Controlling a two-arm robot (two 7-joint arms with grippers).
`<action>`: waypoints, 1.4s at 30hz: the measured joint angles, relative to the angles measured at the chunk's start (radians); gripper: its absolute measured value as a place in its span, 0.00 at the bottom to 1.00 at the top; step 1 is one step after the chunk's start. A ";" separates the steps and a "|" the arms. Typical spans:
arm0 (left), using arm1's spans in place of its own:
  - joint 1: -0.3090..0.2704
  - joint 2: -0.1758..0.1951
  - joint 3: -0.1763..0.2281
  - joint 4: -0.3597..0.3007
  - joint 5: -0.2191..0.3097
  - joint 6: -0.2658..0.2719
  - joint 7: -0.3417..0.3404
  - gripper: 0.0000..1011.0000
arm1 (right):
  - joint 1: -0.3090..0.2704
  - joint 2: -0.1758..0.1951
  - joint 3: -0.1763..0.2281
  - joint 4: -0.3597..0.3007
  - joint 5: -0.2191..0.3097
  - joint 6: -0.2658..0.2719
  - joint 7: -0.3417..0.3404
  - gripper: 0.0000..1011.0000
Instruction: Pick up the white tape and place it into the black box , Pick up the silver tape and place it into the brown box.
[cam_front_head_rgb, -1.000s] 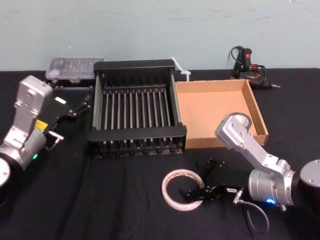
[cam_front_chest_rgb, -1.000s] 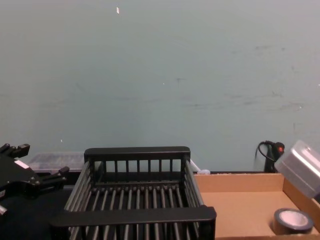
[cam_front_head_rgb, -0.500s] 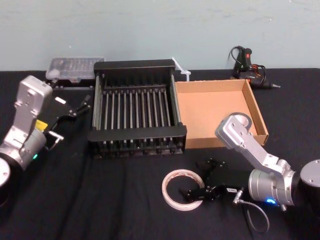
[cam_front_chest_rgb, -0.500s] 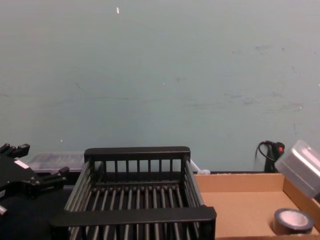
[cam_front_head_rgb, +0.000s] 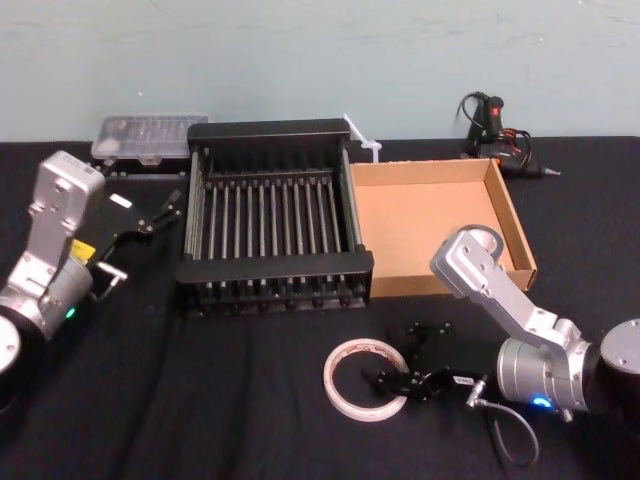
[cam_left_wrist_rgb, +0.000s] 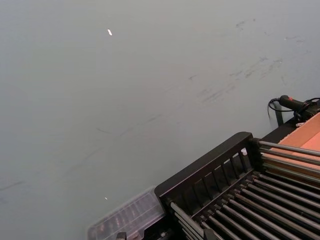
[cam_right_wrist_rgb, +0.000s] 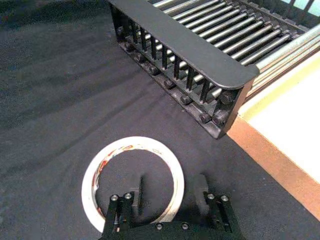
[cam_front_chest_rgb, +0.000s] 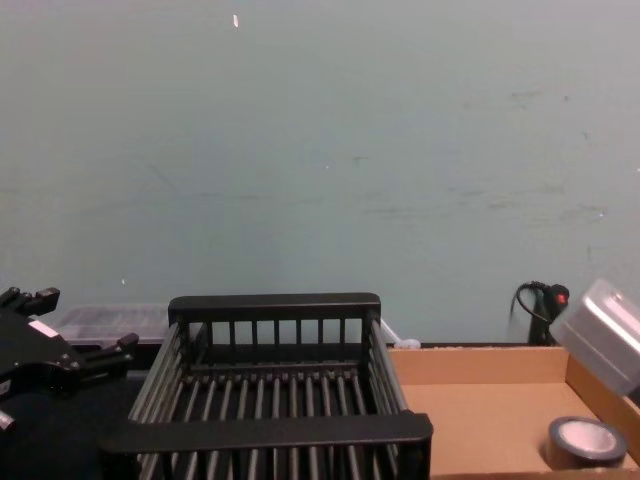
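Observation:
The white tape (cam_front_head_rgb: 329, 380) lies flat on the black cloth in front of the black box (cam_front_head_rgb: 275, 268). My right gripper (cam_front_head_rgb: 392, 383) is down at its right side. In the right wrist view one finger (cam_right_wrist_rgb: 141, 187) stands inside the white tape (cam_right_wrist_rgb: 131, 143) and the other outside it, straddling the rim with gaps on both sides, open. The silver tape (cam_front_chest_rgb: 585, 440) sits in the front right corner of the brown box (cam_front_chest_rgb: 480, 410); in the head view my right arm hides it. My left gripper (cam_front_head_rgb: 155, 212) hangs open left of the black box, holding nothing.
A clear plastic case (cam_front_head_rgb: 150, 135) lies behind the black box's left corner. A black glue gun (cam_front_head_rgb: 490, 120) with a cable rests behind the brown box (cam_front_head_rgb: 420, 225). My right arm's elbow (cam_front_head_rgb: 475, 255) hangs over that box's front right corner.
The right gripper's fingers have drawn closer together around the white tape's rim. The tape and the left arm have not moved.

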 joint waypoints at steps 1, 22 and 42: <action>0.000 0.000 0.000 0.000 0.000 0.000 0.000 0.99 | 0.000 0.000 0.000 0.000 0.000 0.000 0.000 0.66; 0.000 0.000 0.000 0.000 0.000 0.000 0.000 0.99 | 0.000 0.000 0.000 0.000 0.001 0.000 0.000 0.09; 0.000 0.000 0.000 0.000 0.000 0.000 0.000 0.99 | 0.000 0.003 0.000 -0.001 0.001 -0.003 0.006 0.09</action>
